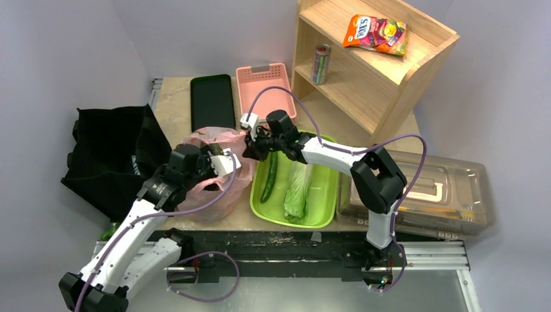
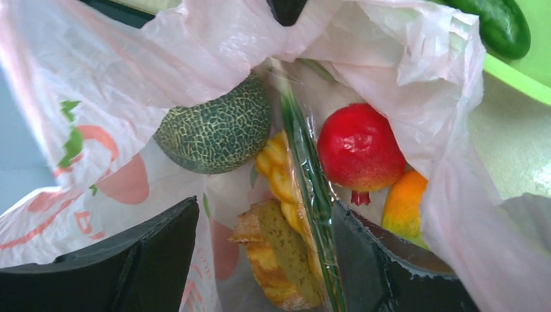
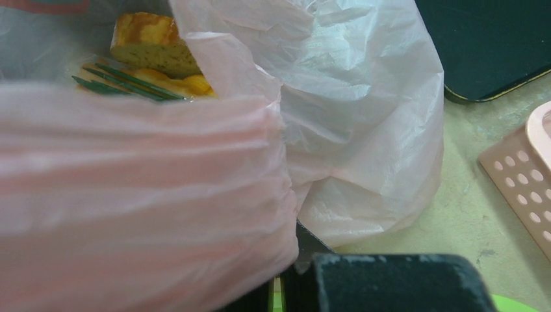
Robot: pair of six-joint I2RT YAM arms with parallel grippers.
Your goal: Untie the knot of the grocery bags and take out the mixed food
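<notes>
While right fingers (image 3: 390,283) pinch its rim, the bag (image 1: 209,138) gapes open

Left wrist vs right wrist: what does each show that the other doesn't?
Left wrist only: melon, red fruit, orange fruit, cucumber. Right wrist only: pink basket on the table. Both: the open pink bag, with bread and green stalks inside.

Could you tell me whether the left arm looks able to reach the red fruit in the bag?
Probably yes: the right gripper holds the bag open, the open left gripper hovers over it, and the red fruit lies uncovered beside the stalks.
</notes>
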